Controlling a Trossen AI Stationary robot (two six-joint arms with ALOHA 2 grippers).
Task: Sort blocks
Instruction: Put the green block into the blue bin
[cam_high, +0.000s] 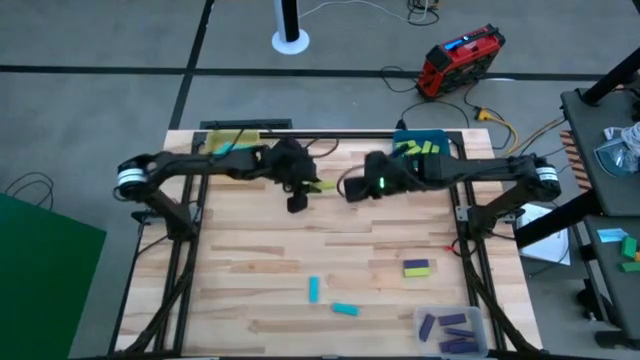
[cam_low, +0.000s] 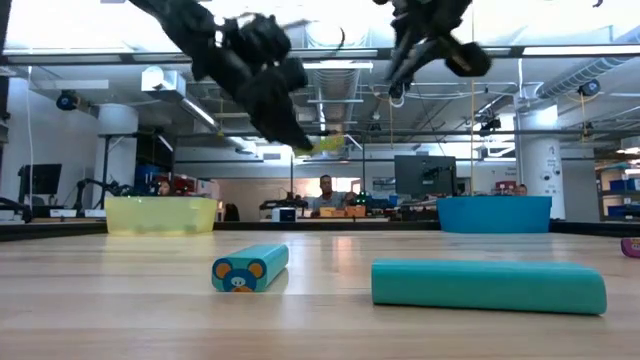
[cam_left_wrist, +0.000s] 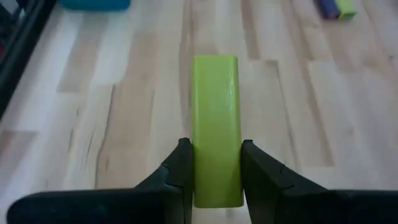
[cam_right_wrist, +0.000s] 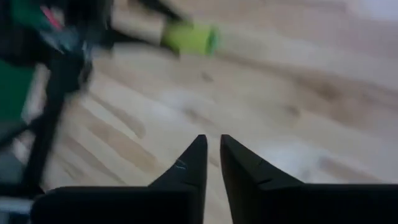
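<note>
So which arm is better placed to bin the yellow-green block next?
Right. The left gripper is already shut on the yellow-green block, held above the table between the yellow and blue bins, near the right gripper. The right gripper holds nothing, its fingers nearly together over bare wood.

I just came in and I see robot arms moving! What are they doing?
They are sorting blocks by color. The left gripper is holding a yellow-green block up above the table. The right gripper is empty, nearly closed. Purple blocks already sit in a clear tray, and two cyan blocks still wait.
</note>
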